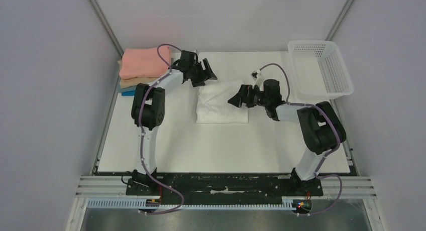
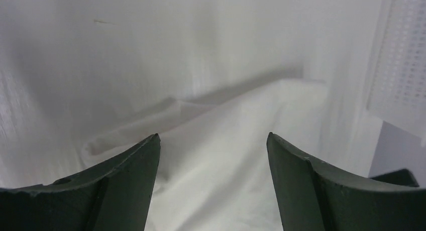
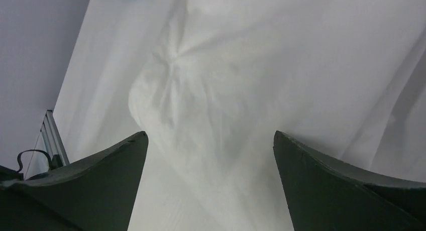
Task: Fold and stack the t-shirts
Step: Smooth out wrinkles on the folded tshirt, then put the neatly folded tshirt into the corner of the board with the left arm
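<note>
The left fingers [image 2: 125, 191] are spread wide and nothing is held; the white t-shirt [image 2: 221, 160] is seen just below and ahead of them. The right fingers [image 3: 90, 186] are likewise fully parted and empty above the same shirt's crumpled cloth. The shirt is laid on the tabletop [image 1: 201, 145] between both pairs. Left of the left fingers, a salmon pink t-shirt [image 1: 143, 63] is stacked on a tan t-shirt [image 1: 131, 82] and a bright blue t-shirt [image 1: 128, 93]. To the right of the right fingers and farther back, a mesh basket [image 1: 321, 65] is set.
</note>
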